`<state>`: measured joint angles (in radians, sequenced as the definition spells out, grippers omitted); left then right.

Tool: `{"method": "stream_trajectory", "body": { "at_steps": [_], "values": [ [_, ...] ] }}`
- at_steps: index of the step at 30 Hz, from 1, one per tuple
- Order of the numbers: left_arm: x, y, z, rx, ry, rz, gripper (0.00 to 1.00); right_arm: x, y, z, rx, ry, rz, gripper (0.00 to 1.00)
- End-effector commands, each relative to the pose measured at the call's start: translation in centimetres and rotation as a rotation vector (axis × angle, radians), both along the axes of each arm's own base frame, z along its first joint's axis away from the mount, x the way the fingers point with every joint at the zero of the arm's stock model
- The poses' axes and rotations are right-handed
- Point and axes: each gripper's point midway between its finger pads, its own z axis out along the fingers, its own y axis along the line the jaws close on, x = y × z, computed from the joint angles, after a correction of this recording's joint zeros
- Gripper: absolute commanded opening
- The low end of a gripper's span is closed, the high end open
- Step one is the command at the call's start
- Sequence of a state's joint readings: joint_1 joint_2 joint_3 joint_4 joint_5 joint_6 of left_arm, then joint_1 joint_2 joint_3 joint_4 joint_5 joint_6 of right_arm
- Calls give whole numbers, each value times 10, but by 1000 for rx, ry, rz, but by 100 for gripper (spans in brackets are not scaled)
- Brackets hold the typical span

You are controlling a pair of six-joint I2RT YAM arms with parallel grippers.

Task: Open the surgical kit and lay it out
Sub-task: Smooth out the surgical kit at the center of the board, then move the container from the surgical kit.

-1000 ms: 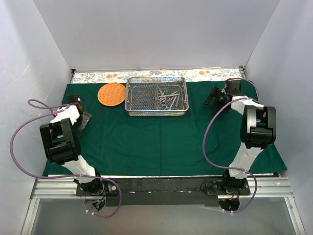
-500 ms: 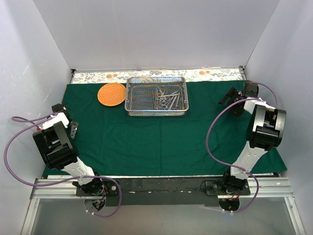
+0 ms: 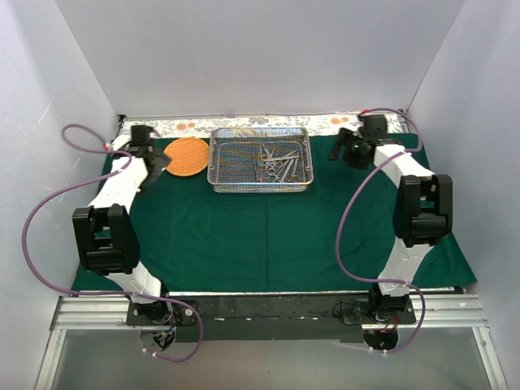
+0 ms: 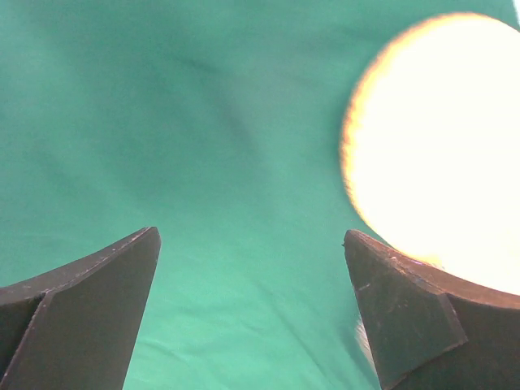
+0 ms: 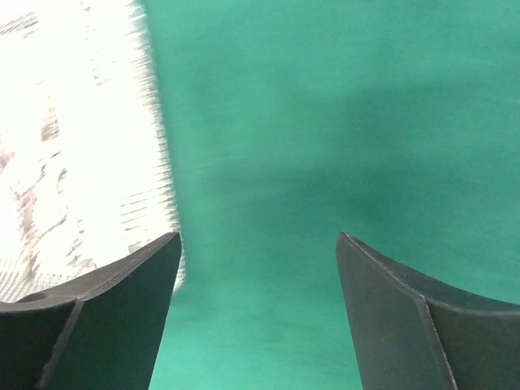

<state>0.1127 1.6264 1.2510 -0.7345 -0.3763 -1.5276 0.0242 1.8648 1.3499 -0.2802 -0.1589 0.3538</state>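
Observation:
The dark green cloth wrap (image 3: 244,231) lies spread flat over the table. On its back half stands the silver wire-mesh tray (image 3: 221,162), with several steel instruments (image 3: 279,163) piled in its right half. My left gripper (image 3: 159,161) hovers over the cloth just left of the orange basket; it is open and empty, and in the left wrist view (image 4: 252,244) only cloth lies between the fingers. My right gripper (image 3: 340,149) hangs right of the tray, open and empty. In the right wrist view (image 5: 258,237) the tray (image 5: 73,146) shows overexposed at the left.
A round woven orange basket (image 3: 186,156) sits on the cloth left of the tray, and glares white-orange in the left wrist view (image 4: 439,146). A patterned strip (image 3: 325,122) runs behind the cloth. White walls close the back and both sides.
Both arms have swung from the cloth's outer sides up to the back: the left gripper now sits beside the basket, the right one beside the tray. The right jaws have narrowed slightly.

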Motion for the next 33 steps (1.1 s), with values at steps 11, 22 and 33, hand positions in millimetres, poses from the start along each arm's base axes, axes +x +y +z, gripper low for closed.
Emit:
{"method": "stream_trajectory", "body": {
  "at_steps": [11,22,33],
  "values": [
    [66,-174,30,44,-126,-638,96,-37,111,11,-122,25,264,76],
    [65,-211,-11,98,-39,-785,73,-35,112,-11,-195,47,254,42],
    [67,-201,-33,206,38,-770,42,-36,112,-15,-225,50,262,19]
  ]
}}
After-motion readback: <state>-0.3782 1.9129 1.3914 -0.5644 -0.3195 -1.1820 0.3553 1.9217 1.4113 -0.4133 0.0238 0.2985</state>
